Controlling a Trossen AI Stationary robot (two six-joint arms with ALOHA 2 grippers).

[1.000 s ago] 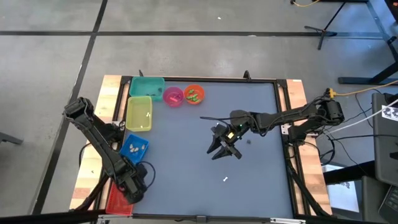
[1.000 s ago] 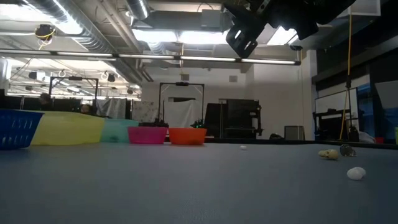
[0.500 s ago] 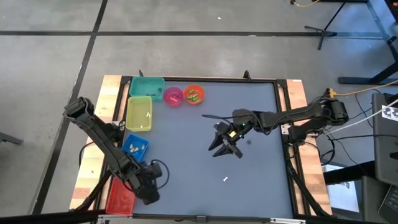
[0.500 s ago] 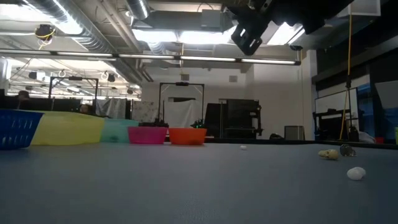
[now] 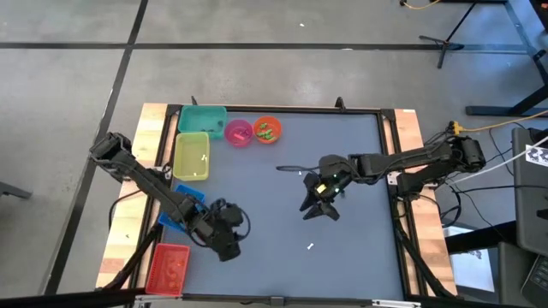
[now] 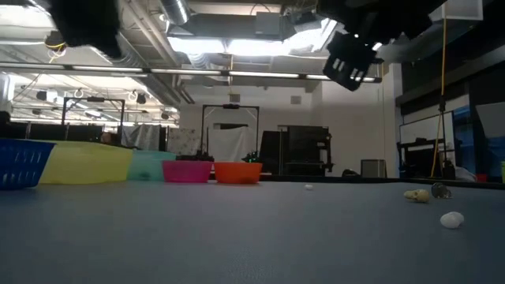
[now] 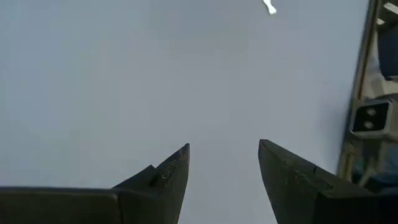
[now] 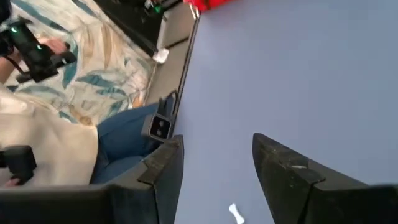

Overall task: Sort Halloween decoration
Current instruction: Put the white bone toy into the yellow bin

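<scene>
A: Why are the bins and bowls all lined up along one side of the desk?

B: Probably so the open middle stays free for picking. The trinkets left to sort lie loose there: a white one on the near part of the desk, and a couple more show low across the surface.

A: And the arms?

B: The right tool hangs over mid-desk, released and holding nothing, likely lining up on that white piece. The left tool is also released and empty, with bare desk between its fingers.

A: What differs from a second ago?

B: The left arm has swung from the red bin at the near corner out over the desk. The right tool has shifted slightly rightward. The trinkets haven't moved.
</scene>
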